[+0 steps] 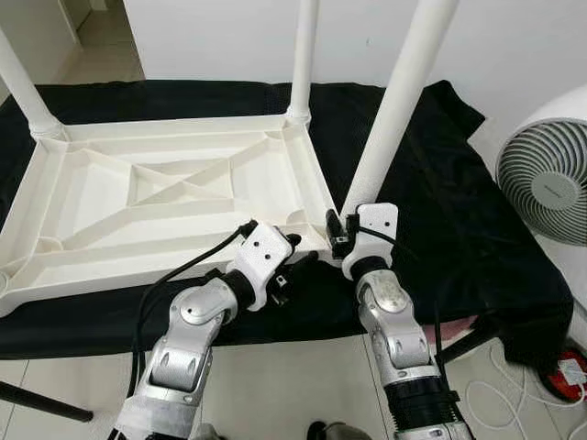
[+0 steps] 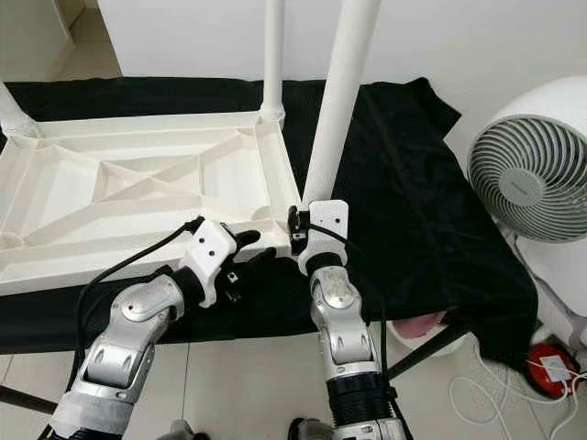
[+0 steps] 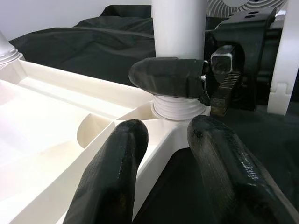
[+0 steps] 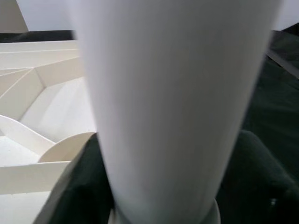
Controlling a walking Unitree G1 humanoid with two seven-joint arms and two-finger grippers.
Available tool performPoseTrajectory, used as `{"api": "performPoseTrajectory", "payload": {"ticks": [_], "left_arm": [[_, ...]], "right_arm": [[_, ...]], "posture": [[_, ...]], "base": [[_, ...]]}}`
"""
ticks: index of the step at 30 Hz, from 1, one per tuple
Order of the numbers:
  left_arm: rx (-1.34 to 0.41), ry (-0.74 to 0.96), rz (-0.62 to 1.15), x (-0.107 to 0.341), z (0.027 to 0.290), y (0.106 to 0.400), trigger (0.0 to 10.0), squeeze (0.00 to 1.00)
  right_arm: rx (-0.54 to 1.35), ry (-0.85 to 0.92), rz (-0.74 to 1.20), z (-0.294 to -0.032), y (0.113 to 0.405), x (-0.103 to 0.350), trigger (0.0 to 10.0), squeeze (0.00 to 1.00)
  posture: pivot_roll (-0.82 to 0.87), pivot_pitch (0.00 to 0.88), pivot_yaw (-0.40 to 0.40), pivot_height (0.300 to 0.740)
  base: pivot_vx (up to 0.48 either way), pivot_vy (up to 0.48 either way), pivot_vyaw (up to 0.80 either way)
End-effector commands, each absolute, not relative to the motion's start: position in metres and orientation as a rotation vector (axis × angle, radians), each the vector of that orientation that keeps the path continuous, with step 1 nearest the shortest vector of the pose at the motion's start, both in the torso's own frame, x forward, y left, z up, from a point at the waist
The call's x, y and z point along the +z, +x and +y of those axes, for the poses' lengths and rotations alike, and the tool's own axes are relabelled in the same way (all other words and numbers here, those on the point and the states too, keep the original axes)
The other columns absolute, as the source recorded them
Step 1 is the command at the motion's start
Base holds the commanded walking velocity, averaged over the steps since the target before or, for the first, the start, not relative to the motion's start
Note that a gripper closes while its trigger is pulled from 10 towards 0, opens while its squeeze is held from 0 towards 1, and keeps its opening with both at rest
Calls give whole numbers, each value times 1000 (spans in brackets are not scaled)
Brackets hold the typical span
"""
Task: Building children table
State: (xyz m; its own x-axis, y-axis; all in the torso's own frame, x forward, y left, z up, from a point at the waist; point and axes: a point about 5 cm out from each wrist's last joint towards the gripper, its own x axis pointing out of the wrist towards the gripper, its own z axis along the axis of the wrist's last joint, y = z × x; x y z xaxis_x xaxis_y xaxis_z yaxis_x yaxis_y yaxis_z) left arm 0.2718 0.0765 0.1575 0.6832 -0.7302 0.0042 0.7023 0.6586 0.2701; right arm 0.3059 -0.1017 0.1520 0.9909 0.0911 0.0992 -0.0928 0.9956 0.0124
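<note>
- The white tabletop [image 1: 174, 197] lies upside down on the black-draped bench [image 1: 431, 211].
- At the tabletop's near right corner, the right gripper [image 1: 344, 231] has its jaws closed round the leg [image 1: 394, 110] just above the socket.
- The left gripper [image 3: 163, 158], jaws open, hovers beside that corner.
- I'd keep the leg upright while twisting (it looks threaded).
</note>
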Motion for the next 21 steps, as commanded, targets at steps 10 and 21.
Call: {"api": "performPoseTrajectory", "payload": {"ticks": [10, 21], "left_arm": [[-687, 277, -112, 155, 83, 276, 10000, 0], [-723, 277, -106, 153, 80, 275, 10000, 0]], "right_arm": [[472, -18, -91, -123, 304, 155, 10000, 1000], [784, -201, -53, -143, 319, 161, 10000, 0]], "posture": [[-136, 101, 13, 740], [-139, 85, 22, 740]], "base": [[0, 0, 0], [0, 0, 0]]}}
